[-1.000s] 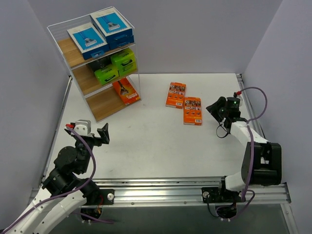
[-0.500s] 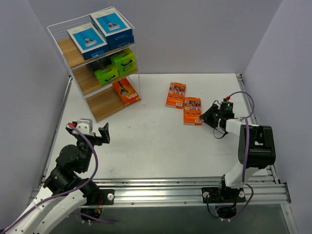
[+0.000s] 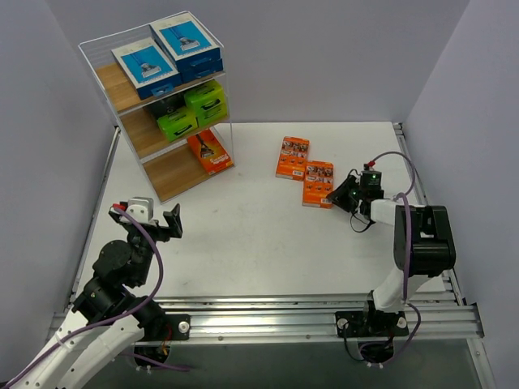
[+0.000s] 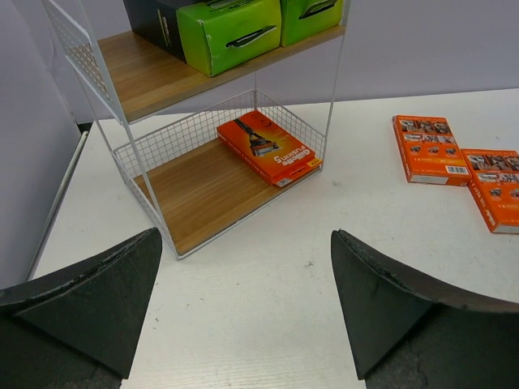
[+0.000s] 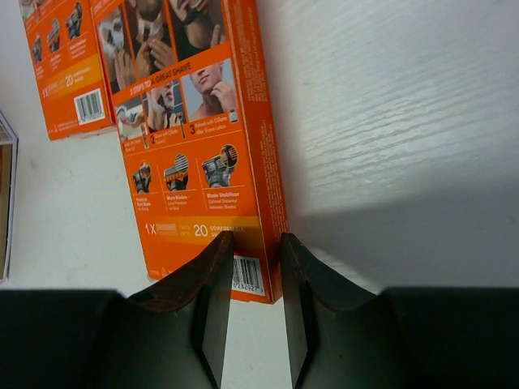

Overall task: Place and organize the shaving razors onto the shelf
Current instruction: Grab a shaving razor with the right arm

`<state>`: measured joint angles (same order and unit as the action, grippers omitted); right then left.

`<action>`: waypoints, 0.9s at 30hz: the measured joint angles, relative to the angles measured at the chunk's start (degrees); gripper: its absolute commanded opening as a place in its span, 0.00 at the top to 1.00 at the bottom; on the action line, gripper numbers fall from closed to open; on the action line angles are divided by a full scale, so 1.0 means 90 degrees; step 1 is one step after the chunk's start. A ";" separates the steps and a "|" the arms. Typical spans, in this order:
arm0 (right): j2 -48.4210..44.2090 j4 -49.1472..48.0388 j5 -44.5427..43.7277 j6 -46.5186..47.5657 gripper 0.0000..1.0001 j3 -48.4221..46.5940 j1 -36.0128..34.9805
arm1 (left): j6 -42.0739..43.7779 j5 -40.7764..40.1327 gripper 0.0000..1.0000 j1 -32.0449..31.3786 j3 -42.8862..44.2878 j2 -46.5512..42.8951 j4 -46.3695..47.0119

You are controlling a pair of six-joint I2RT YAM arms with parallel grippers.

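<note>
Several razor packs [image 3: 319, 184], one shelf [image 3: 171, 172]

White table [image 3: 243, 239]: wire shelf [image 3: 169, 173] far left, two orange packs [image 3: 293, 157] [image 3: 319, 184] flat right of centre

two orange razor packs [image 3: 293, 157] lie flat, off the shelf [image 3: 166, 173].

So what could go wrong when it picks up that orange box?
The right gripper straddles only one corner of the nearer orange pack, so the pack might twist or slip out when lifted. The second orange pack lies close beside it and could get nudged.
</note>
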<state>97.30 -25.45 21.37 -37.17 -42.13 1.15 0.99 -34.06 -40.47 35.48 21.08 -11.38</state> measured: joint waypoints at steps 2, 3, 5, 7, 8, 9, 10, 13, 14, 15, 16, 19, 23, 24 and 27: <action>-0.0002 -0.0051 -0.0085 0.0002 0.78 0.0005 -0.0182 | 0.0002 0.0002 0.06 0.0015 0.0000 0.0000 -0.0002; -0.0002 -0.0075 -0.0136 -0.0002 0.79 0.0005 -0.0321 | 0.0002 0.0002 0.06 0.0017 0.0000 0.0000 0.0000; -0.0002 -0.0131 -0.0260 -0.0017 0.80 0.0010 -0.0692 | 0.0007 0.0010 0.06 0.0017 0.0000 0.0000 -0.0002; -0.0019 -0.0194 -0.0367 -0.0092 0.81 0.0039 -0.1098 | 0.0015 0.0022 0.06 0.0019 0.0000 0.0000 -0.0002; -0.0036 -0.0236 -0.0396 -0.0148 0.81 0.0070 -0.1302 | 0.0015 0.0029 0.06 0.0022 0.0000 0.0000 0.0000; -0.0058 -0.0287 -0.0437 -0.0206 0.81 0.0114 -0.1508 | 0.0015 0.0034 0.06 0.0022 0.0000 0.0000 0.0000; -0.0078 -0.0325 -0.0483 -0.0274 0.81 0.0153 -0.1722 | 0.0015 0.0036 0.06 0.0022 0.0000 -0.0002 -0.0002; -0.0124 -0.0466 -0.0583 -0.0495 0.81 0.0245 -0.2470 | 0.0017 0.0053 0.06 0.0027 0.0000 -0.0010 -0.0002; -0.0124 -0.0563 -0.0517 -0.0578 0.81 0.0291 -0.2693 | 0.0017 0.0056 0.06 0.0034 0.0000 -0.0019 -0.0002; -0.0124 -0.0658 -0.0423 -0.0663 0.81 0.0359 -0.2875 | 0.0017 0.0056 0.06 0.0041 0.0000 -0.0029 -0.0002; -0.0126 -0.0736 -0.0265 -0.0729 0.81 0.0430 -0.3048 | 0.0017 0.0056 0.06 0.0049 0.0000 -0.0039 -0.0002; -0.0209 -0.0741 0.0005 -0.0906 0.73 0.0597 -0.3198 | 0.0017 0.0056 0.06 0.0053 0.0000 -0.0068 -0.0002; -0.0780 -0.0372 0.0102 -0.0891 0.65 0.0590 -0.2837 | 0.0015 0.0053 0.06 0.0056 0.0000 -0.0095 -0.0002; -0.0925 -0.0294 0.0146 -0.0865 0.65 0.0542 -0.2686 | 0.0017 0.0053 0.06 0.0058 0.0000 -0.0102 -0.0002; -0.1161 -0.0109 0.0255 -0.0743 0.65 0.0245 -0.2108 | 0.0015 0.0053 0.06 0.0063 0.0000 -0.0131 -0.0005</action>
<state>86.85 -26.44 23.66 -43.86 -39.92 -17.82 1.13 -33.58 -39.90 35.48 19.90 -11.42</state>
